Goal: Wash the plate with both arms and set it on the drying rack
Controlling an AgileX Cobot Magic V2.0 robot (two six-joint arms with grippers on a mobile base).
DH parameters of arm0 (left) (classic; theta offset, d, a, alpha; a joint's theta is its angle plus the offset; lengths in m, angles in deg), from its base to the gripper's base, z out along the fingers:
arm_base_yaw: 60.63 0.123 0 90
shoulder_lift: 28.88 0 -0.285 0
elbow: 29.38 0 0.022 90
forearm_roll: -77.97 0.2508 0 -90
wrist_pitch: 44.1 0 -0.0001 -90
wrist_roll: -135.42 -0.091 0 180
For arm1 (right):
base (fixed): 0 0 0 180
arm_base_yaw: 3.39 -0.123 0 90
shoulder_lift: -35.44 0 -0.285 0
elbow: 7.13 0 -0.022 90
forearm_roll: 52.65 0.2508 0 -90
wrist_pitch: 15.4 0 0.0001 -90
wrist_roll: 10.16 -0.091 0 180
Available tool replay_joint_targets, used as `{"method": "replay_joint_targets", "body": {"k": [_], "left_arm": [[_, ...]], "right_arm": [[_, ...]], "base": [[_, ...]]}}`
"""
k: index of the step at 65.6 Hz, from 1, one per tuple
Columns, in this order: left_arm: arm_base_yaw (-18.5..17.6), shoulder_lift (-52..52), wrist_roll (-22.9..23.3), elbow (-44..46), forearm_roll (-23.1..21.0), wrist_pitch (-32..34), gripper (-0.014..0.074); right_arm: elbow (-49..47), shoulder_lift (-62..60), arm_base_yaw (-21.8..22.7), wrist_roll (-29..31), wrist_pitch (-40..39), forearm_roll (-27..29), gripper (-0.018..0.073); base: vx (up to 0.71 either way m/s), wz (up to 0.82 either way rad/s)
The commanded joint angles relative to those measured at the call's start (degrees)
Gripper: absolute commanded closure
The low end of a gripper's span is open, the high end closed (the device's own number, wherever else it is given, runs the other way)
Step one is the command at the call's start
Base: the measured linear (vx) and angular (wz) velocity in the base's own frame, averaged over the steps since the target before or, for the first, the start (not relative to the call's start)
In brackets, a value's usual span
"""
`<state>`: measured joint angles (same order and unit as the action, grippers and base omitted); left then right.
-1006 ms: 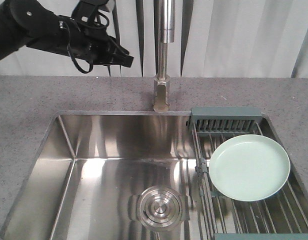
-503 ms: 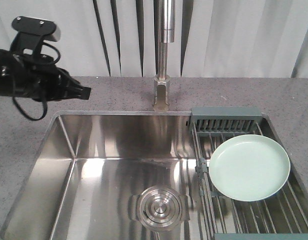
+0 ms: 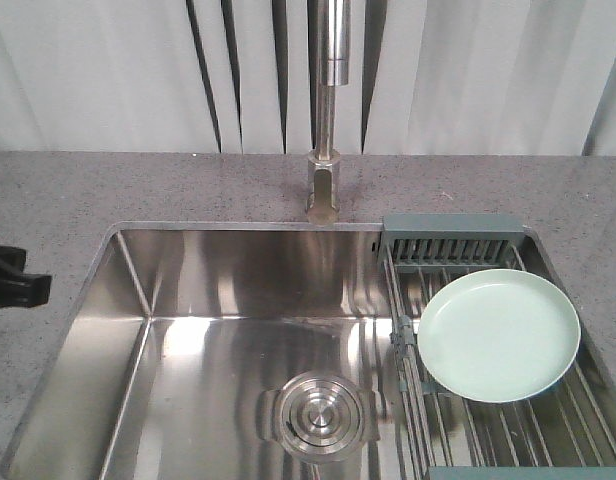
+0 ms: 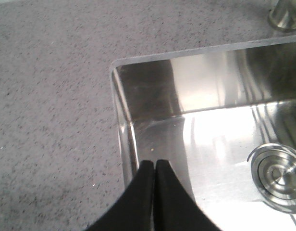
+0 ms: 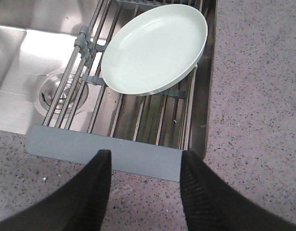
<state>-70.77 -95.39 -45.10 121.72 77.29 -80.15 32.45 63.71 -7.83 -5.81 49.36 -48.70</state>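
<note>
The pale mint-green plate (image 3: 498, 335) lies face up on the rods of the drying rack (image 3: 450, 240), over the right end of the sink. In the right wrist view the plate (image 5: 155, 48) rests on the rack's rods (image 5: 148, 118). My right gripper (image 5: 144, 159) hangs open over the counter just in front of the rack's grey-green frame bar (image 5: 104, 151), apart from the plate. My left gripper (image 4: 154, 163) is shut on nothing above the sink's left wall. Only a black tip of the left arm (image 3: 16, 288) shows at the front view's left edge.
The steel sink basin (image 3: 228, 330) has a round drain (image 3: 321, 413) in its floor. A tall faucet (image 3: 323, 150) stands behind the basin's middle. Speckled grey counter (image 3: 68, 190) surrounds the sink. The sink's far left corner (image 4: 120, 72) shows in the left wrist view.
The left arm has swung down and left from beside the faucet, nearly leaving the front view. The plate has stayed put on the rack.
</note>
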Motion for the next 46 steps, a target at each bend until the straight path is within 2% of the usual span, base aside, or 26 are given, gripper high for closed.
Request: {"method": "replay_joint_targets", "body": {"k": [1,15,33,46], "left_arm": [[0.19,3.82,3.07,-0.65,2.78,0.96,0.0603],[0.19,10.78,7.61,-4.92,4.93,-1.04,0.0603],[0.19,19.06,9.26,-9.52,4.93,-2.43,0.0603],[0.19,21.13,9.02,-11.44,4.93,-2.56,0.0603]], "right_arm": [[-1.31,0.58,0.02,0.19,-3.33,-0.24,0.0230],[-1.31,0.58,0.02,0.19,-3.33,-0.24,0.0230],[-1.31,0.58,0.02,0.19,-3.33,-0.30,0.0230],[-1.31,0.58,0.02,0.19,-3.33,-0.30,0.0230]], "base": [[0.00,0.00],[0.00,0.00],[0.00,0.00],[0.00,0.00]]}}
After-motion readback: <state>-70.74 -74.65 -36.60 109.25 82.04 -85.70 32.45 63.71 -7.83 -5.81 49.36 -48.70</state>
